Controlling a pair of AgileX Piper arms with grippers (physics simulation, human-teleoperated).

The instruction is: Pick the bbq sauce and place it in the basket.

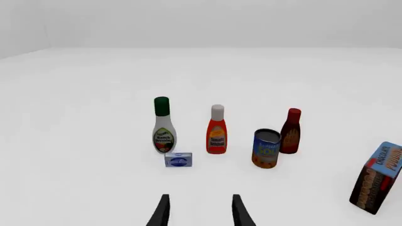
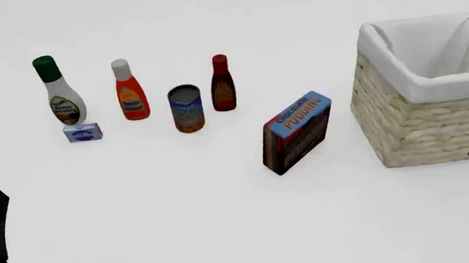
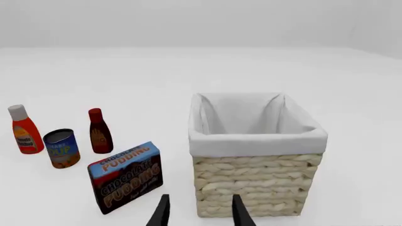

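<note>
The bbq sauce [image 2: 222, 84] is a slim dark brown bottle with a red cap, standing upright mid-table; it also shows in the left wrist view [image 1: 291, 132] and the right wrist view [image 3: 99, 132]. The wicker basket [image 2: 414, 120] with a white liner stands at the right, its woven wall [image 3: 251, 183] close before the right gripper. My left gripper [image 1: 199, 212] is open, well short of the bottles. My right gripper [image 3: 199, 212] is open too, near the basket's front wall. Both hold nothing. The front view shows only the dark arm ends at the bottom corners.
A white ranch bottle with a green cap [image 2: 58, 93], an orange-red bottle with a white cap [image 2: 129, 93], a small blue box [image 2: 83, 132] and a can [image 2: 186, 109] stand left of the sauce. A chocolate pudding box [image 2: 296, 132] stands between the can and the basket.
</note>
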